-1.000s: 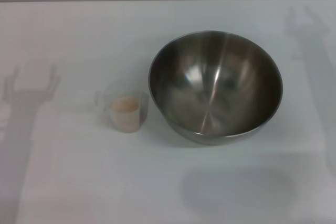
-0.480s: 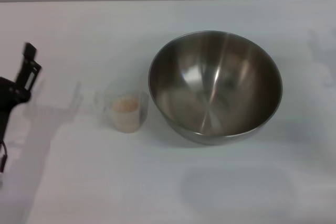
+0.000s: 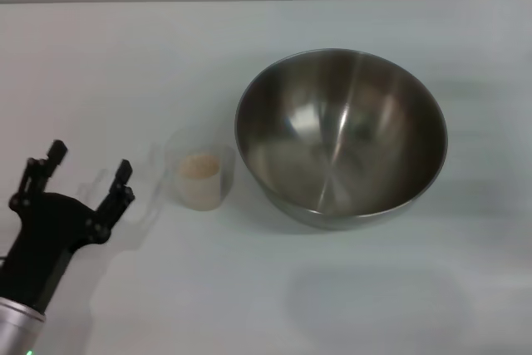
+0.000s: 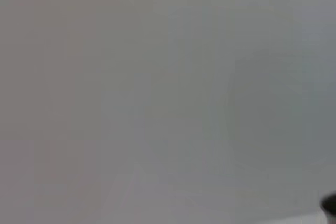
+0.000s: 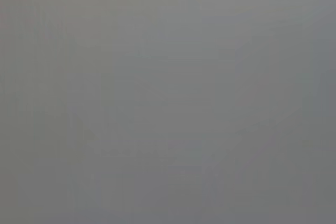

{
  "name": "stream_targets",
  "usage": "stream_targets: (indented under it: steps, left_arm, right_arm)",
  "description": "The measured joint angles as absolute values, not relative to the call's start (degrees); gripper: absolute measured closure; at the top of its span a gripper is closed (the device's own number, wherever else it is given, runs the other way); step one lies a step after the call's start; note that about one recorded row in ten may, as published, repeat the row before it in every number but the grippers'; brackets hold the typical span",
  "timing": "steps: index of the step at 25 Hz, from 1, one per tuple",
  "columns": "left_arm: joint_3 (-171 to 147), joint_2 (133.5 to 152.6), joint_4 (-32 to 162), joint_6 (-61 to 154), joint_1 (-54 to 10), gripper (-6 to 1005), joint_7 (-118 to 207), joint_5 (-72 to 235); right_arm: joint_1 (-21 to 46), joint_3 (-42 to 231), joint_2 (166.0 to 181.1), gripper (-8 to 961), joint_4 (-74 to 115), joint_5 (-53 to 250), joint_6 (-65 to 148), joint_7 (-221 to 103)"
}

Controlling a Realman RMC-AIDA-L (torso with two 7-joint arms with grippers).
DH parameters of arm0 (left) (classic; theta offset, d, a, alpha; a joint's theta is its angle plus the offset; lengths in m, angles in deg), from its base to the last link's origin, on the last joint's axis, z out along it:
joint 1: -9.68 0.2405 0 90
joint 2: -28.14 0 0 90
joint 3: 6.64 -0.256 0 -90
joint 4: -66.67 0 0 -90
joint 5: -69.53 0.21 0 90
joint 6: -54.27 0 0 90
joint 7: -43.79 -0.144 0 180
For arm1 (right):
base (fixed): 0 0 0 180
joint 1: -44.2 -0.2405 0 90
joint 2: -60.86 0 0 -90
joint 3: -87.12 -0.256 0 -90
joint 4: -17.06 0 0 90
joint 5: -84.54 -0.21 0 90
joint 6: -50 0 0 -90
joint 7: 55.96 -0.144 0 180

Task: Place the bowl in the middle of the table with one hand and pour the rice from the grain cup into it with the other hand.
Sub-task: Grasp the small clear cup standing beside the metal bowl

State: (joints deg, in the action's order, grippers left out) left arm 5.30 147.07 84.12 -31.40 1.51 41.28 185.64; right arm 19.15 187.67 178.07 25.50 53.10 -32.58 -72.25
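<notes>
A large shiny steel bowl (image 3: 342,136) sits on the white table (image 3: 125,64), right of centre in the head view. Just left of it stands the small clear grain cup (image 3: 199,174), upright, with pale rice (image 3: 199,165) inside and its handle pointing left. My left gripper (image 3: 87,172) is at the lower left, open and empty, its black fingers spread a short way left of the cup's handle without touching it. The right gripper is out of view. The right wrist view shows only blank grey; the left also shows a dark object and a white strip at its lower right.
The table's far edge (image 3: 266,0) meets a grey wall. White tabletop lies in front of the bowl and cup.
The left arm has come in from the left edge and moved right and nearer, toward the cup. Bowl and cup have not moved.
</notes>
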Motion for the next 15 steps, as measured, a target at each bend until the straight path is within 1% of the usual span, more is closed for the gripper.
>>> stream_targets:
  steps: [6, 15]
  left_arm:
    - [4.8, 147.19, 85.4, -26.0, 1.0, 167, 40.9, 185.6]
    - [4.5, 147.21, 85.9, -22.1, -1.6, 168, 41.3, 185.6]
  right_arm:
    - [18.0, 187.6, 177.88, 170, 25.4, 53.0, -31.0, -71.8]
    - [18.7, 187.5, 177.84, 170, 25.3, 52.9, -30.6, -71.8]
